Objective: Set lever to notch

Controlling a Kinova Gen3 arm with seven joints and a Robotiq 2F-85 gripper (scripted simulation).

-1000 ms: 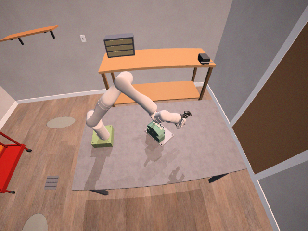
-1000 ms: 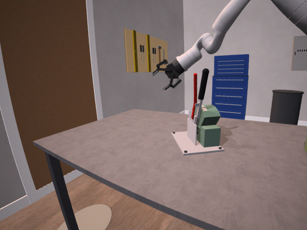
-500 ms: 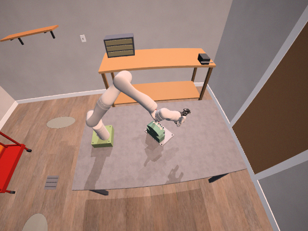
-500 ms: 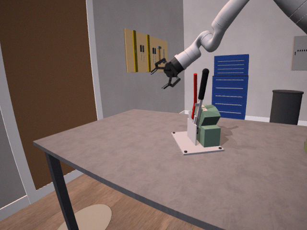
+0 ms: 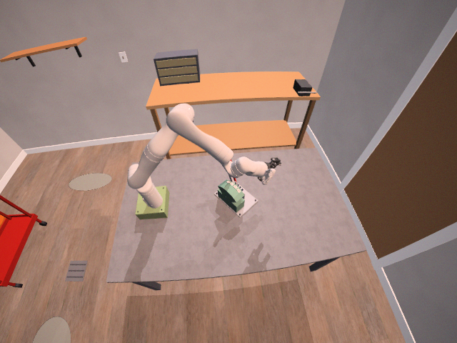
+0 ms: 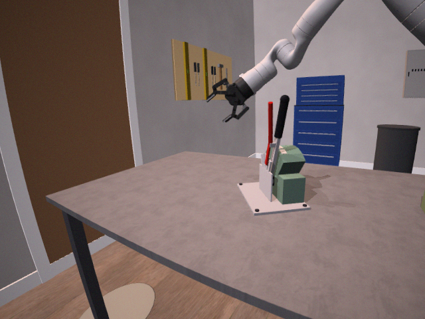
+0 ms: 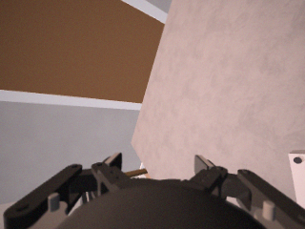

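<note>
The lever unit is a green housing (image 6: 289, 178) on a white baseplate (image 6: 272, 199) in the middle of the grey table. Its black handle (image 6: 281, 116) stands almost upright, and the red bar (image 6: 269, 127) stands apart from it on its left. Small number plates (image 6: 284, 149) lie on top of the housing; I cannot read them. The unit also shows in the top view (image 5: 232, 194). My gripper (image 6: 224, 102) is open and empty. It hangs in the air to the left of the bar's top, clear of both bar and handle. In the overhead view my gripper (image 5: 272, 170) is to the right of the unit.
The arm's green base block (image 5: 151, 202) stands on the table left of the unit. The wrist view shows the table's edge and one corner of the baseplate (image 7: 297, 178). A blue drawer cabinet (image 6: 319, 118) and a dark bin (image 6: 395, 147) stand behind the table.
</note>
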